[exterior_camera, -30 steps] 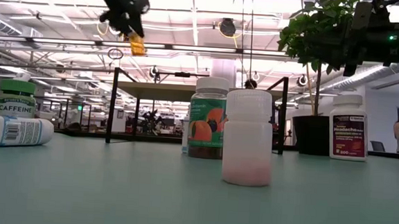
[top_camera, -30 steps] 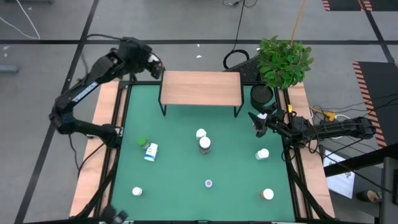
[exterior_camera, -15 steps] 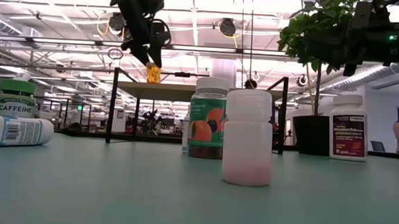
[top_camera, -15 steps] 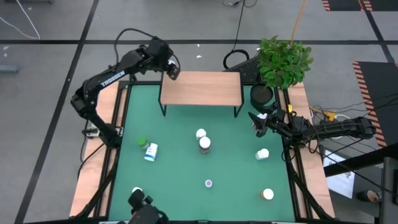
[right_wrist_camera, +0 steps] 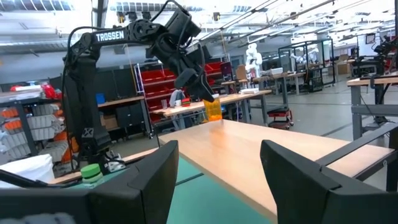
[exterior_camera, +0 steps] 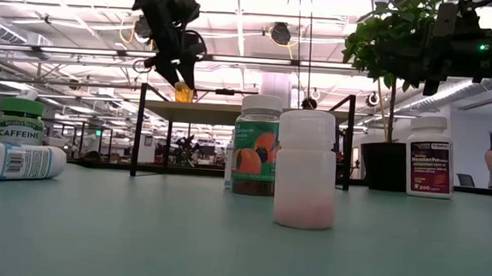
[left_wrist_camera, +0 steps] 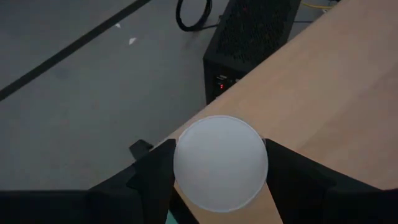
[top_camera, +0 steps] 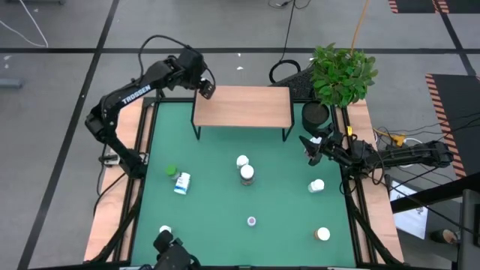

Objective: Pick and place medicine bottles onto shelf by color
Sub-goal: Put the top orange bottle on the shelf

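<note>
The low rectangular light-wood shelf (top_camera: 242, 106) is noted at the mat's far edge. Over its left corner, a small white-capped amber bottle (exterior_camera: 182, 91) is clamped by the left gripper (left_wrist_camera: 219, 167). The right gripper (right_wrist_camera: 214, 168), fingers spread, is parked beside the plant pot (top_camera: 316, 115). The bottle is judged light, rigid, smooth; body-side grip advised.

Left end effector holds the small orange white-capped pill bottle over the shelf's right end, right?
Not quite. The left end effector is shut on the small orange white-capped pill bottle, but over the left end of the low light-wood shelf with black metal legs, not the right. The high view shows it.
</note>
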Available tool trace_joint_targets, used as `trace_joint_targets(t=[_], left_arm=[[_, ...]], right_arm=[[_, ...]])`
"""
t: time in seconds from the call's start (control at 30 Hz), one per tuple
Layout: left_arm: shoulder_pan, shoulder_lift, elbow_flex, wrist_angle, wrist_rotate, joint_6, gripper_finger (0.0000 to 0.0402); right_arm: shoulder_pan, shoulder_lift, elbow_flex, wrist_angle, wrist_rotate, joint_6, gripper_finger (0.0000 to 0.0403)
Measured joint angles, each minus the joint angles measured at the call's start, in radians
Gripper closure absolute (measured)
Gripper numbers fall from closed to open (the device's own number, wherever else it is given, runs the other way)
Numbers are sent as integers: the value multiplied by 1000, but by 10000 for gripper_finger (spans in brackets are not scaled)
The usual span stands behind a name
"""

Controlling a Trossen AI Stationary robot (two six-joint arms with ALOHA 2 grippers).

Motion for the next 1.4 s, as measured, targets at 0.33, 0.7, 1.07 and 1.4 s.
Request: trace_joint_targets(t=[0.33,0.7,1.07,1.4], left_arm=[[5,0,-1,2,-1,12,168],[6,0,-2,17,-1,21,167],[6,0,-2,14,-1,21,166],[3,52,-2,-5,21,34,114]], right_arm=[[0,0,0,16,0,-3,179],[0,0,0,17,0,-3,179],[0,1,0,16,0,-3,179],[0,1,0,16,-1,-8,179]])
